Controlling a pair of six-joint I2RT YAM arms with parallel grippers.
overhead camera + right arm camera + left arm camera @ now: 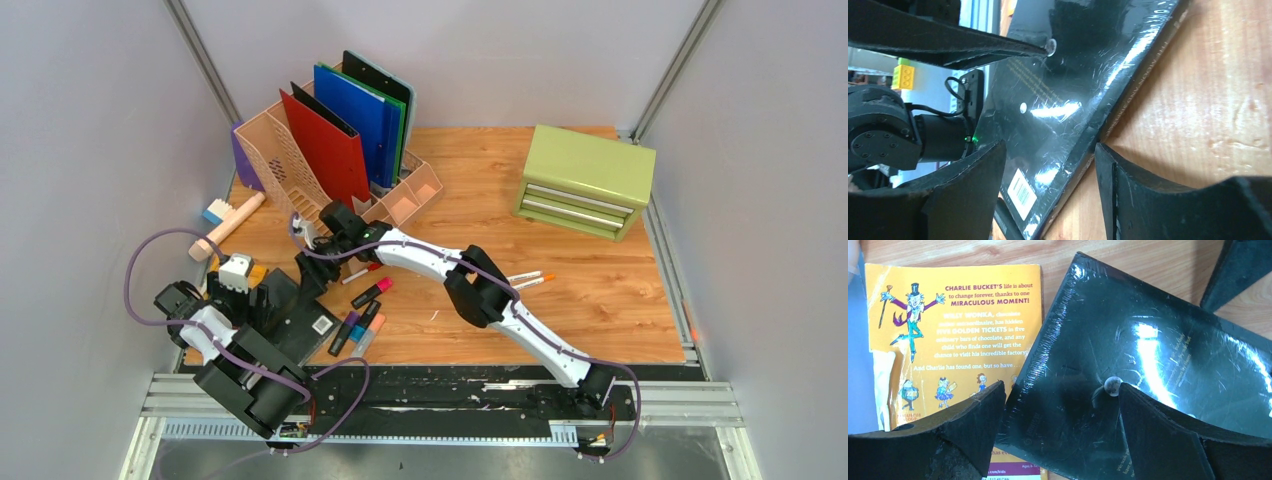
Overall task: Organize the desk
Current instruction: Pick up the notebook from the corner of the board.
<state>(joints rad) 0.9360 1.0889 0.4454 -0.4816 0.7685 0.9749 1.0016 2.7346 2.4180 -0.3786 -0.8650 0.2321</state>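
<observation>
Bare desk [480, 175] lies open between the file rack [285, 150] and cabinet [585, 180]; markers [357, 322] and a black book [1128, 340] crowd the left.

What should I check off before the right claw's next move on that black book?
1. Right claw open: ok, jaws apart.
2. Glossy black shrink-wrapped book edge between its jaws: ok.
3. Jaws touching the book: cannot tell.
4. Left claw clear of the book: not ok, it hangs open over the same cover.
5. Book lying free: not ok, it overlaps a yellow paperback.
</observation>
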